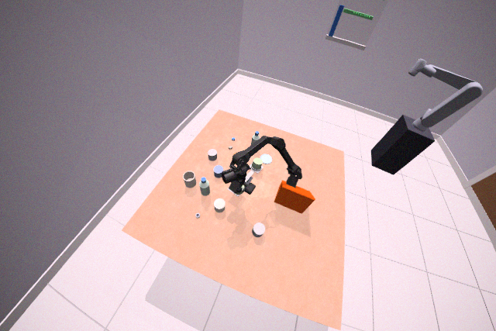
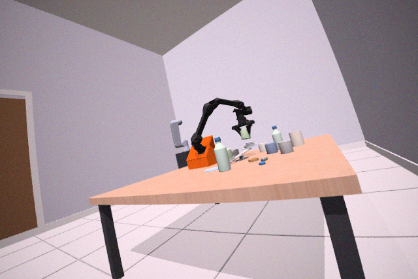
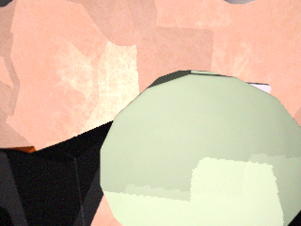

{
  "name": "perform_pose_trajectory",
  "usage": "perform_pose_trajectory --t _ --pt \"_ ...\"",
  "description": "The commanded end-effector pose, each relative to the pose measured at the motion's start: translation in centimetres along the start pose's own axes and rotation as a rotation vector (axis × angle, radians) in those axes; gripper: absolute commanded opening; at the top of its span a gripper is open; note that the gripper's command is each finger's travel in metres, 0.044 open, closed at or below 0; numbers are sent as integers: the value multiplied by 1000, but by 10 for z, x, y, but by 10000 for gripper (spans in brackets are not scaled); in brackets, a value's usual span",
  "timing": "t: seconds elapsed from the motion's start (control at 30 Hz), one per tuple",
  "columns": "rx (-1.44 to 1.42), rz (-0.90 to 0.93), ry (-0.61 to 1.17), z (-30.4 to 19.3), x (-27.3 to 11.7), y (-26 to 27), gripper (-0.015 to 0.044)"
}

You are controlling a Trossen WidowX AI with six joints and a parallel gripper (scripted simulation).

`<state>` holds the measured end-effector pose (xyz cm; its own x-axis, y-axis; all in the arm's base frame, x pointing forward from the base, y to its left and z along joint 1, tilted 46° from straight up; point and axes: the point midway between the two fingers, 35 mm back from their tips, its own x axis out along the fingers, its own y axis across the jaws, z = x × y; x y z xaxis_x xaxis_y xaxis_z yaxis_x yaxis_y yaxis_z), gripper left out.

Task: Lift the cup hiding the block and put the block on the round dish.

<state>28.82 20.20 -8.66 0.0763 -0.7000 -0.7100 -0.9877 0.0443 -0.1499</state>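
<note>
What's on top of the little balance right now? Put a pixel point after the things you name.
A green cup (image 1: 256,162) stands on one end. The other green cup (image 2: 245,134) is up in the gripper (image 2: 245,130) (image 1: 241,189). I can't see under the standing cup, because it covers that spot.

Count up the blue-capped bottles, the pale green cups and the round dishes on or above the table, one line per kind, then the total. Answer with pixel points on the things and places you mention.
Blue-capped bottles (image 1: 204,187) (image 1: 255,142) (image 2: 223,158) (image 2: 276,134): 2
Pale green cups (image 1: 256,163) (image 2: 245,134) (image 2: 229,153) (image 3: 188,127): 2
Round dish (image 1: 266,158) (image 2: 210,169): 1
Total: 5
</note>
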Motion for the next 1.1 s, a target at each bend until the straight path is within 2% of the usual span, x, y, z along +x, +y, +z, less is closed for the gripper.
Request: perform_pose_trajectory --t 0.0,0.3,0.47,0.7,1.07 --pt "-15 7 7 20 22 35 0" --pt "-14 9 5 44 69 99 0" --pt "-14 9 5 45 74 100 0" --pt "-13 8 7 44 108 100 0" --pt "-13 8 7 44 117 100 0"
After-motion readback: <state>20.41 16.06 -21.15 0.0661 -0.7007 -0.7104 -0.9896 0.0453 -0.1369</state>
